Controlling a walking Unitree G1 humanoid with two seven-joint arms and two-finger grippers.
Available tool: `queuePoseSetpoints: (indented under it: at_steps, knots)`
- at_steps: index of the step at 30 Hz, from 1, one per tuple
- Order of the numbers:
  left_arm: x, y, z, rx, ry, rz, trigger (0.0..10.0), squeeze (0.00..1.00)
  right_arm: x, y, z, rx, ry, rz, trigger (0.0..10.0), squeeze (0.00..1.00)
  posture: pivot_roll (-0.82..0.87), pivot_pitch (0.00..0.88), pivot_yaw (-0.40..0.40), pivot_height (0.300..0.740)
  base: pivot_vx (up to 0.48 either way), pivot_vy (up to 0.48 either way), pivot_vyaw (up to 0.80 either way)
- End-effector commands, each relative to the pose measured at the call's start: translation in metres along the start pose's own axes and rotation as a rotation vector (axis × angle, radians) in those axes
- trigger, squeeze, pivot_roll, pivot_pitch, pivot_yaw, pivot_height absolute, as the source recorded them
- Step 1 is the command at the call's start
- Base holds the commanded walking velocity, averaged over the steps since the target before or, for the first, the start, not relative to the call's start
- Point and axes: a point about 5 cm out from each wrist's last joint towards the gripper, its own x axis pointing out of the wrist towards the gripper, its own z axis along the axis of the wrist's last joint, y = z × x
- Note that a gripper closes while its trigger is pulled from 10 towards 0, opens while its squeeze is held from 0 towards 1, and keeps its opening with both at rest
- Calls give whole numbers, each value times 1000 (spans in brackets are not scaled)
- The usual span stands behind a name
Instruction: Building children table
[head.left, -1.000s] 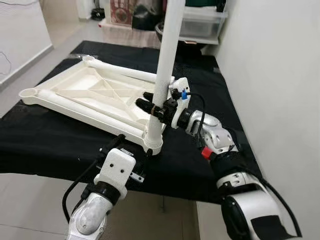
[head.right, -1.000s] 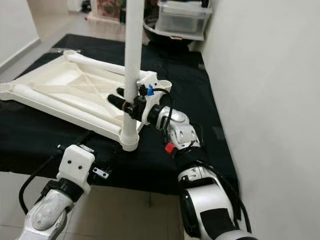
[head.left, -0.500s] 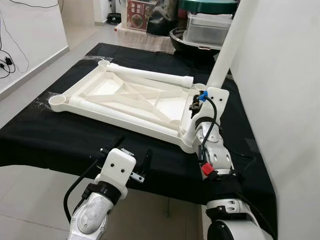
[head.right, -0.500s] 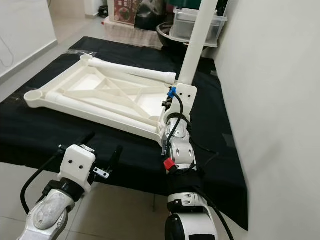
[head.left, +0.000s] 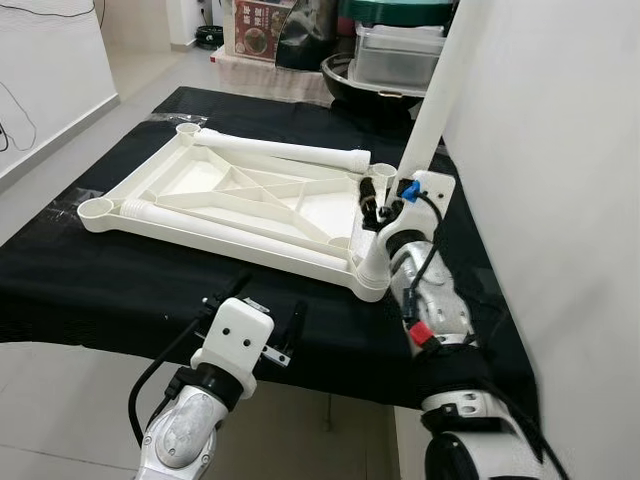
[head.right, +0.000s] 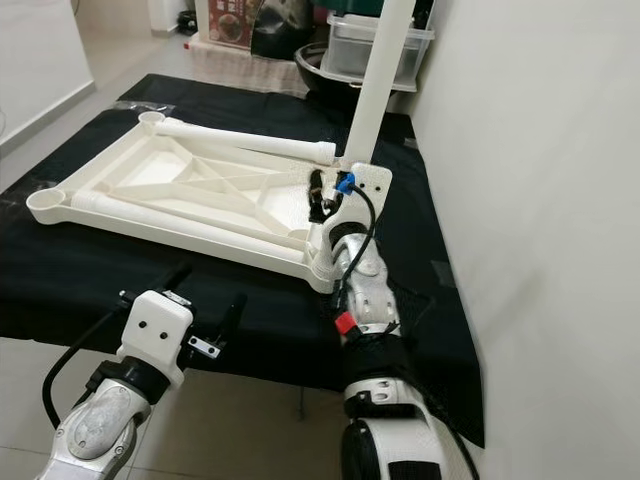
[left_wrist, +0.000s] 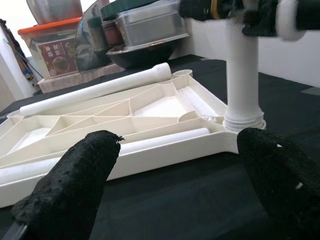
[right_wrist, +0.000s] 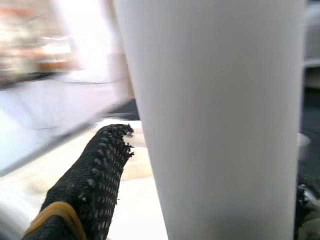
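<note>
One leg (head.left: 432, 110) stands in its corner socket, the right gripper (head.left: 377, 200) open around it; beyond it two lie loose in the tabletop (head.left: 200, 185), while the left gripper (head.left: 262, 300), open and empty, probably waits.

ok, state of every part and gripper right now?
tabletop: upside down on the black cloth, ribs up.
upright leg: standing in the near right corner socket, leaning slightly.
loose legs: two lying flat on the tabletop.
right gripper: open around upright leg.
left gripper: open, at the table's near edge.
</note>
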Motion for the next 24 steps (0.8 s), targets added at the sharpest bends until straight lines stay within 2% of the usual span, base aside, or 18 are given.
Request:
queuePoseSetpoints:
  at_steps: [1, 2, 3, 7, 8, 11, 12, 14, 15, 16, 17, 20, 22, 23, 24]
  knots:
    - [1, -2, -2, 4, 6, -14, 10000, 0, 1, 14, -2, 41, 39, 214, 10000, 0, 134, 46, -116, 740, 0, 0, 0]
    - [1, -1, -2, 5, 5, -14, 10000, 0, -1, 14, -4, 52, 68, 286, 10000, 0, 136, 46, -117, 740, 0, 0, 0]
    - [1, -1, -2, 5, 5, -14, 10000, 0, -1, 14, -4, 52, 68, 286, 10000, 0, 136, 46, -117, 740, 0, 0, 0]
    - [-3, -3, -2, 3, 11, -14, 10000, 0, -25, 27, -18, 23, 302, 763, 10000, 0, 145, 45, -123, 740, 0, 0, 0]
    - [-3, -4, -2, 2, 11, -17, 10000, 0, -29, 29, -21, 11, 332, 840, 10000, 0, 145, 45, -123, 740, 0, 0, 0]
    - [-2, -3, -2, 2, 10, -19, 10000, 0, -28, 35, -24, -7, 366, 911, 10000, 0, 145, 52, -121, 740, 0, 0, 0]
    - [-2, -3, -2, 4, 11, -16, 10000, 0, -23, 39, -24, -26, 357, 909, 4392, 0, 145, 52, -121, 740, 0, 0, 0]
    - [-2, -2, -2, 6, 11, -14, 10000, 0, -20, 41, -24, -37, 350, 914, 4392, 0, 145, 52, -121, 740, 0, 0, 0]
    - [-2, -1, -2, 6, 11, -11, 10000, 0, -14, 42, -24, -41, 340, 882, 0, 0, 146, 52, -122, 740, 0, 0, 0]
    - [-2, -1, -2, 6, 11, -11, 10000, 0, -14, 42, -24, -41, 340, 882, 0, 0, 146, 52, -122, 740, 0, 0, 0]
    - [-1, -1, -2, 7, 10, -9, 10000, 0, -1, 41, -23, -57, 301, 763, 0, 0, 146, 52, -119, 740, 0, 0, 0]
    - [-1, -1, -2, 6, 10, -8, 10000, 0, 3, 39, -22, -59, 296, 722, 0, 0, 144, 55, -116, 740, 0, 0, 0]
    - [0, 0, -2, 8, 9, -9, 10000, 0, 8, 32, -19, -84, 269, 607, 0, 0, 135, 68, -109, 740, 0, 0, 0]
    - [1, 1, -2, 9, 8, -7, 10000, 0, 12, 23, -21, -90, 281, 470, 0, 0, 130, 67, -110, 740, 0, 0, 0]
    - [2, 2, -2, 9, 7, -5, 10000, 0, 14, 8, -24, -124, 314, 275, 0, 0, 131, 66, -109, 740, 0, 0, 0]
